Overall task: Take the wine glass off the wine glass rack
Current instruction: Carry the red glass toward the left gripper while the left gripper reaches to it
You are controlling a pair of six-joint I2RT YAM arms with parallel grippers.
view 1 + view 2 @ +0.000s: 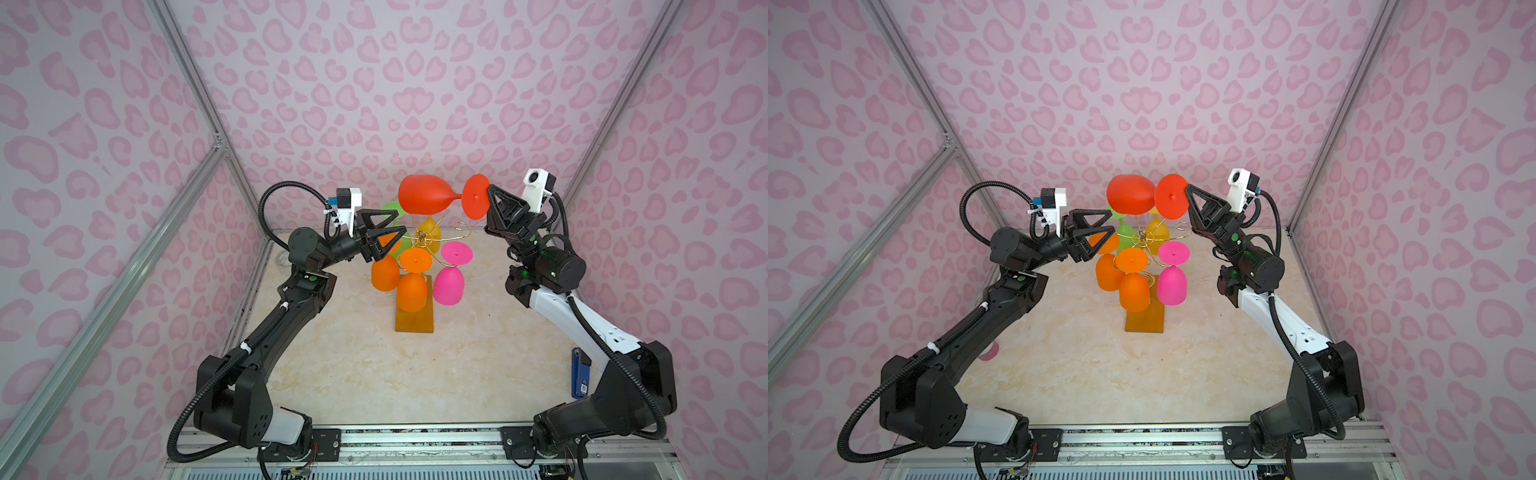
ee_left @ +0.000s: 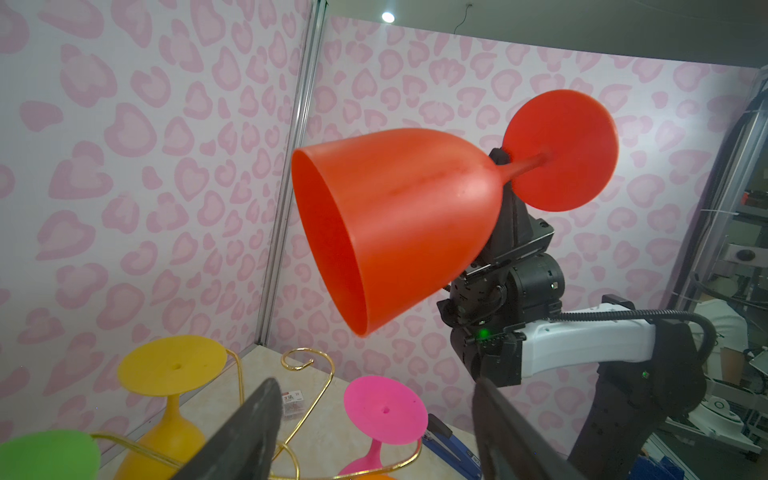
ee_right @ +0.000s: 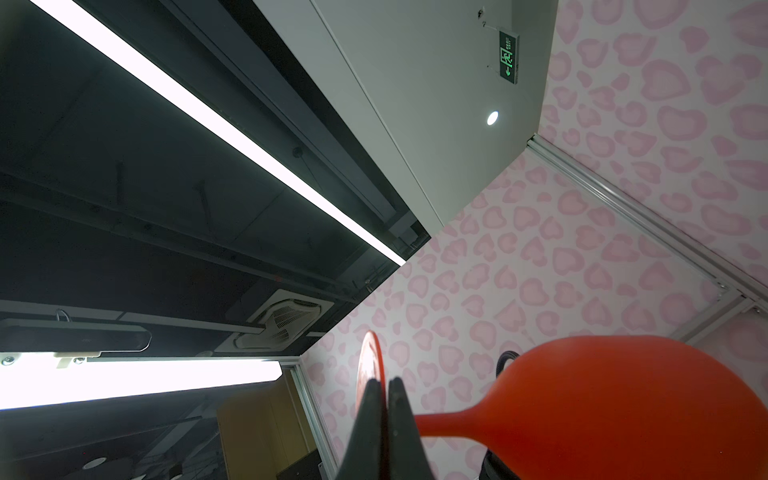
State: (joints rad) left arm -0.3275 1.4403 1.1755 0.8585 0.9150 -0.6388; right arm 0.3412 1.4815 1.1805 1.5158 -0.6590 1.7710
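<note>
The wine glass (image 1: pixel 428 193) lies sideways above the wine glass rack (image 1: pixel 414 320) — foot in the right claw (image 3: pixel 386 384), bowl reaching toward the left claw (image 1: pixel 392 227), which sits lower beside the hanging glasses (image 1: pixel 411 291). The rack stands on the bench (image 1: pixel 374 374) between both claws.

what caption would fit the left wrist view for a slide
Right gripper holds the red wine glass sideways by its foot above the rack, left gripper open.

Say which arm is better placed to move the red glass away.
Right. The right end effector is shut on the red wine glass above the rack; the left end effector is open, empty.
</note>
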